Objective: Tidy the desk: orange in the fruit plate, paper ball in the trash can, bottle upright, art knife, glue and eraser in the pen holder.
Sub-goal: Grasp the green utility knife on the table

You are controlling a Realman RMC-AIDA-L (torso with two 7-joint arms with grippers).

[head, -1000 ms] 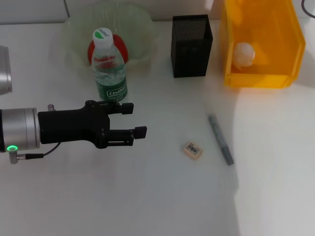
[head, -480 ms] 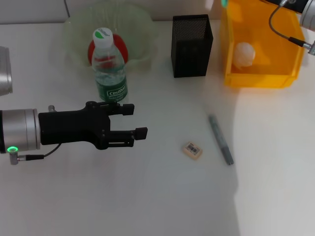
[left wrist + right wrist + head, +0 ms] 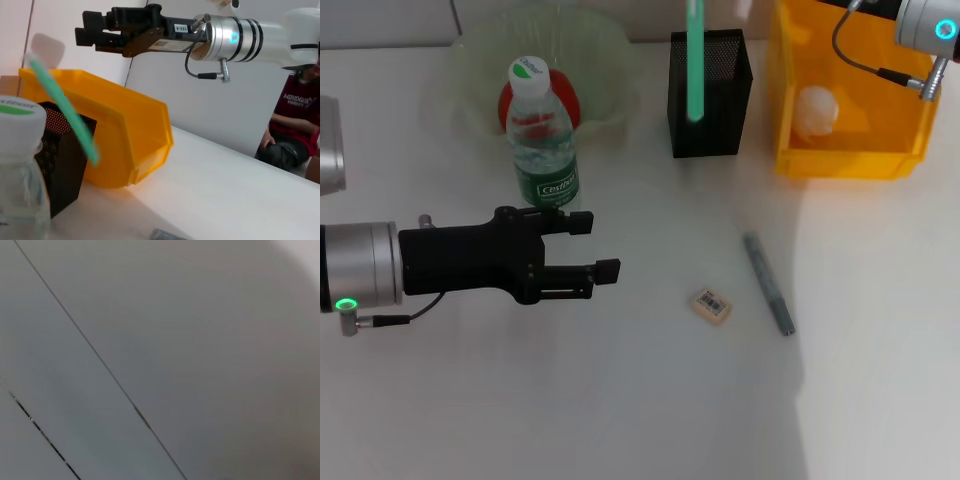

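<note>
Green glue (image 3: 695, 60), blurred, is falling through the air near the pen holder (image 3: 710, 110); you cannot tell whether it will land inside. Your right gripper (image 3: 87, 31) hangs high above the yellow bin (image 3: 850, 160), fingers apart and empty. The left gripper (image 3: 592, 245), wide open and empty, sits near the upright bottle (image 3: 542, 140). Eraser (image 3: 711, 305) and knife (image 3: 768, 283) lie on the desk.

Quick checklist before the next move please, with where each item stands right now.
1. Bottle upright: ok.
2. Paper ball in trash can: ok.
3. Green stick settled in pen holder: not ok, still falling.
4. Eraser in holder: not ok, on desk.
5. Art knife in holder: not ok, on desk.
6. End effectors free: ok, left end effector open by bottle, right end effector open, raised near trash can.
</note>
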